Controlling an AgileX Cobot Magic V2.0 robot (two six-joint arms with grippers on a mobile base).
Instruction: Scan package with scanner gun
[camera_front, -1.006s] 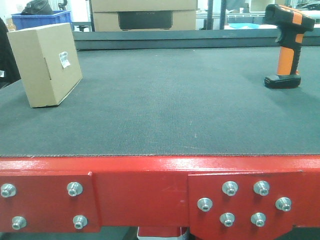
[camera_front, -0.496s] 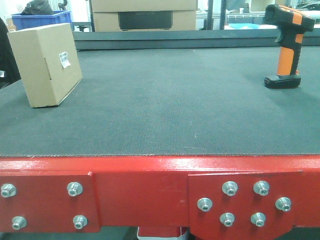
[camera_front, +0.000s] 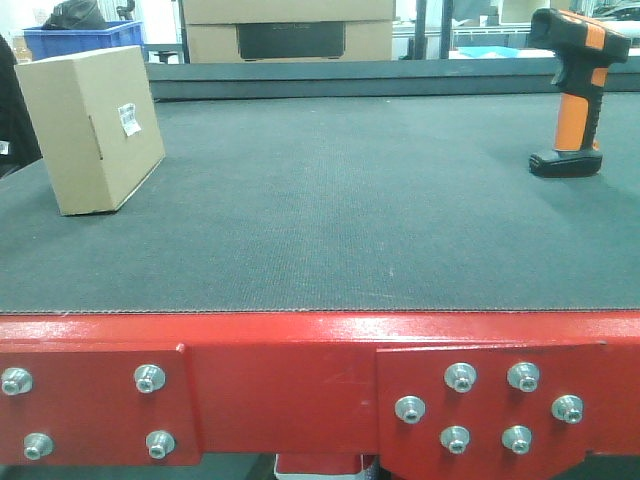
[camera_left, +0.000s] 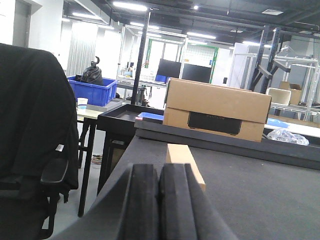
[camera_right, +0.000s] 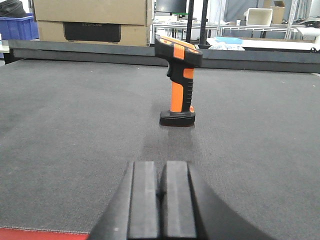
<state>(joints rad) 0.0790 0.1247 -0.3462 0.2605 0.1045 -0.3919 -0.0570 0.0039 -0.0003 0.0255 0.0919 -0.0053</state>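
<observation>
A brown cardboard package (camera_front: 90, 128) with a small white label stands on the dark belt (camera_front: 340, 210) at the far left. An orange and black scanner gun (camera_front: 573, 92) stands upright on its base at the far right. In the left wrist view my left gripper (camera_left: 159, 200) is shut and empty, with the package's edge (camera_left: 185, 163) just beyond it. In the right wrist view my right gripper (camera_right: 162, 192) is shut and empty, and the scanner gun (camera_right: 179, 82) stands ahead of it, well apart. Neither gripper shows in the front view.
A red metal frame (camera_front: 300, 390) with bolts runs along the belt's front edge. A large cardboard box (camera_front: 290, 28) sits behind the belt. A blue crate (camera_front: 80, 38) is at the back left. A black chair with a jacket (camera_left: 35, 135) stands left of the table.
</observation>
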